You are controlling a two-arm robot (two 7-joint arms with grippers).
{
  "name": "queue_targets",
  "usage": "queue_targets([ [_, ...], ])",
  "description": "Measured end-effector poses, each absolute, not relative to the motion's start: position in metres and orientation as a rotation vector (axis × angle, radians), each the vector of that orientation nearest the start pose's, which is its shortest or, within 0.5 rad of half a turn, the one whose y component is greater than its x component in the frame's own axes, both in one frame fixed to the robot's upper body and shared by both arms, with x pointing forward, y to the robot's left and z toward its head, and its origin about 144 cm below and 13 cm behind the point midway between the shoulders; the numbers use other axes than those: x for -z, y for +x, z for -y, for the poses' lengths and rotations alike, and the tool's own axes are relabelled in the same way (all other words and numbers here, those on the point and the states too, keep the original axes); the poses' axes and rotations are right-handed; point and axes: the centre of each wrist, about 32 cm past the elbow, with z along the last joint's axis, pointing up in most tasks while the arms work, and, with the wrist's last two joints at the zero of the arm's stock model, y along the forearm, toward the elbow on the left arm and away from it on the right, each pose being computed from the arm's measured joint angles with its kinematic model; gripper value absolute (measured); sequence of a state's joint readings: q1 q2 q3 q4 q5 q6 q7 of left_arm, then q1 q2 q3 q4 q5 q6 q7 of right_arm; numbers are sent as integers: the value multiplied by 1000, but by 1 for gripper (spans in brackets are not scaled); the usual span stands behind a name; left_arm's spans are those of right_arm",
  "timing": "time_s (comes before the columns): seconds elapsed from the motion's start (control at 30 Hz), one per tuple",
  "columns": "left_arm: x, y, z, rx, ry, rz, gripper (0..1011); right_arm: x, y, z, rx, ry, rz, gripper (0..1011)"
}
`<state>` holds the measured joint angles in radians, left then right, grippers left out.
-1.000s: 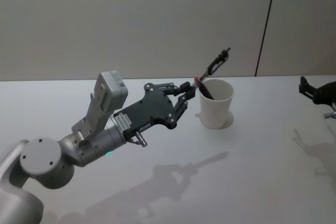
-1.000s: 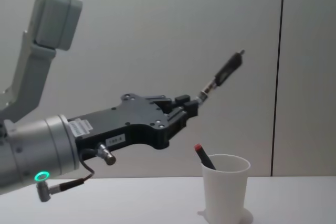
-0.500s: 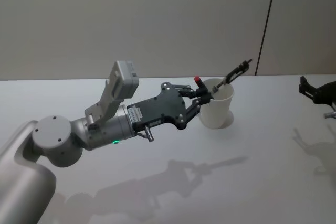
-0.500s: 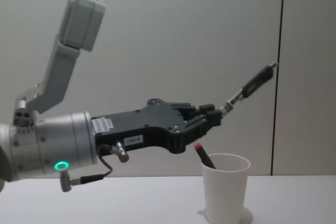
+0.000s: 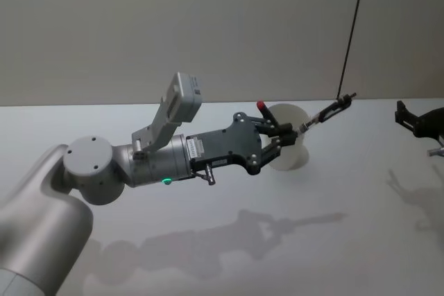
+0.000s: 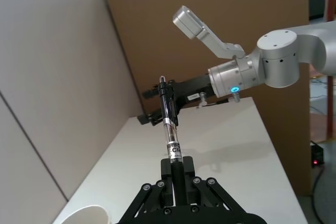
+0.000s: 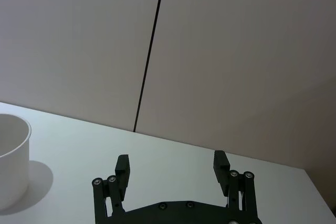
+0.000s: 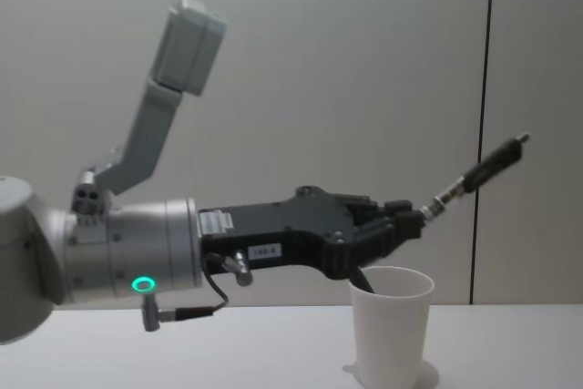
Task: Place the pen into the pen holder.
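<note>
The left end effector [image 8: 414,221] is clenched on one end of a clear-barrelled pen [image 8: 477,170]. The rest of this pen stands out beyond its fingertips and slants upward past the pen holder [image 8: 392,334], a white paper cup just beneath the fingers. I judge that the carrying step is in hand. Next, the pen must be tipped down over the opening and then released.

The head view shows a second, red-capped pen [image 5: 262,106] standing in the cup, close beside the fingers. The right wrist view shows the right end effector [image 7: 172,162] spread and empty above the worktop [image 7: 79,145], well apart from the cup.
</note>
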<state>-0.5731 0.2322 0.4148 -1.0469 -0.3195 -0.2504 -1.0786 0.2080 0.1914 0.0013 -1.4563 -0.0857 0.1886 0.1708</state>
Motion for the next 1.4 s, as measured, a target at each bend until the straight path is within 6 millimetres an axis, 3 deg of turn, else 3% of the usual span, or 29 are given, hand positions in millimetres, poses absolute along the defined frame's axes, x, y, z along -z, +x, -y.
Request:
queue_targets([
  [0.5,-1181,611,-202,-177,20,176,136,-1184,517,292,1451,-293,110,1001],
  [1.4,-1177,613,-193,-150,22,159,136,-1185,513,297,1411,-261,115,1001],
])
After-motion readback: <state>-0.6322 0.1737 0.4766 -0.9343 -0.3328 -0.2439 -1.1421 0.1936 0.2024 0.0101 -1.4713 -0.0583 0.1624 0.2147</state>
